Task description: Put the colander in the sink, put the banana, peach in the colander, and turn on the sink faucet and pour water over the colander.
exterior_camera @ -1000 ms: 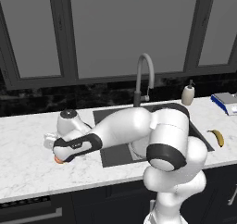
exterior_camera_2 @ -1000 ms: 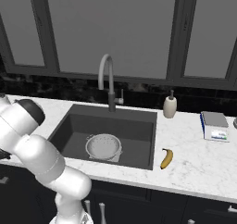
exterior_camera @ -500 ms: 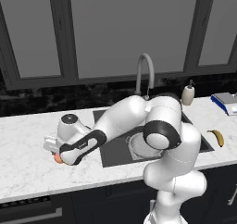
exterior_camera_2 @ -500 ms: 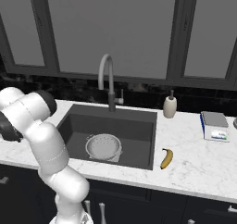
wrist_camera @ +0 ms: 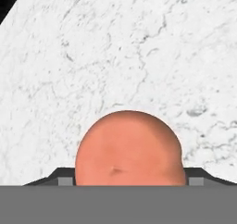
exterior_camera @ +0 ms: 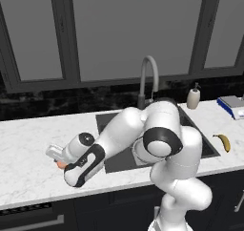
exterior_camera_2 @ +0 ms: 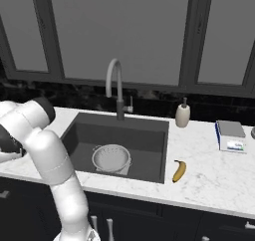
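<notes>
A simulated kitchen: white marble counter (exterior_camera: 28,144) veined in grey, black cabinets below, dark-framed windows behind.

Nearest the hand camera, the small orange-pink round peach (wrist_camera: 128,149) sits on the marble between the dark finger tips, which show just beside its two flanks at the bottom of the hand view. Whether the pads already press its skin I cannot tell; the two-finger gripper (exterior_camera: 59,159) stands fairly wide around the fruit, its jaws bracketing it rather than clearly pinching. From the left base view the peach is a sliver of orange under the hand, on the counter well left of the basin.

Judging by its look, the peach is light, smooth and round, likely to roll or squirt sideways under an off-centre squeeze, and soft enough to mark; the widest girth, taken level across its middle, seems the best hold. Its skin is evenly coloured with a faint dimple facing the camera.

Further on, the large dark grey rectangular sink (exterior_camera_2: 149,130) holds the small round light-grey perforated colander (exterior_camera_2: 111,158), upright on the basin floor and holding nothing. Right of the sink the small curved yellow banana (exterior_camera_2: 179,171) lies on the counter, apart from everything. Behind the basin rises the tall grey gooseneck sink faucet (exterior_camera_2: 116,88), with no water seen running; a beige soap dispenser bottle (exterior_camera_2: 183,114) stands to its right.
</notes>
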